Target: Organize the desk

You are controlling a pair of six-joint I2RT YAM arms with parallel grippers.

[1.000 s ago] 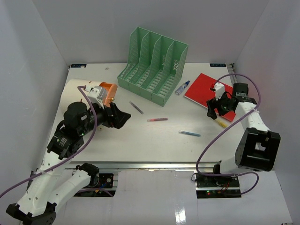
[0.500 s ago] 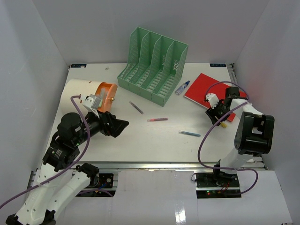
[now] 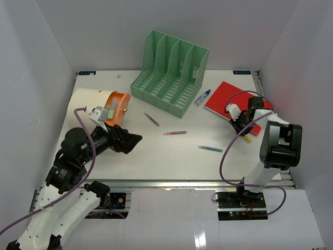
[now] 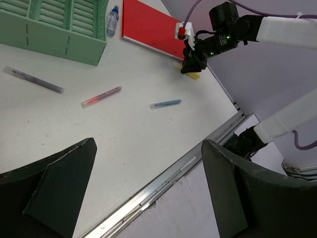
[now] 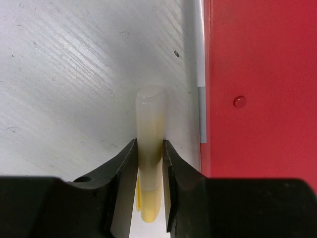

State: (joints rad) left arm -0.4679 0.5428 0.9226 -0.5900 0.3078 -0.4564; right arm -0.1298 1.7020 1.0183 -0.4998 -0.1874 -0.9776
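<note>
Desk (image 3: 156, 159) = white top under both arms, spanning the middle of the top view.

L gripper (image 3: 131, 140): up off the desk on the left side, jaws spread wide, nothing btwn them. Wrist cam looks past both fingers at bare desk and the loose pens.

Behind the L gripper, far-left: white cylinder (image 3: 83, 99) w/ orange end, on its side, partly hidden by the wrist.

Ahead of the L gripper, towards the centre:
- grey pen (image 3: 151, 119), nearest, flat on the desk, just in front of the rack
- rack (image 3: 169, 73), green, 4 slots, upright at the back, slots look empty
- red pen (image 3: 175, 133), flat, mid-desk, apart from the grey one
- blue pen (image 3: 210, 149), flat, closer to the near edge, roughly btwn the two grippers but nearer the R one

Bottle (image 3: 203, 97) w/ blue cap lies btwn the rack's right end and the notebook, well back-left of the R gripper.

Notebook (image 3: 225, 96), red, flat at the back-right corner. In the R wrist cam its edge runs right beside the R gripper's fingers.

R gripper (image 5: 148, 146): down at desk level by the notebook's near edge, jaws clamped on a marker (image 5: 150, 119). Marker is yellow w/ a pale cap, lying on the desk; fingers touch it on both sides, cap end sticks out past the tips. Marker sits just beside the notebook. They don't touch.
</note>
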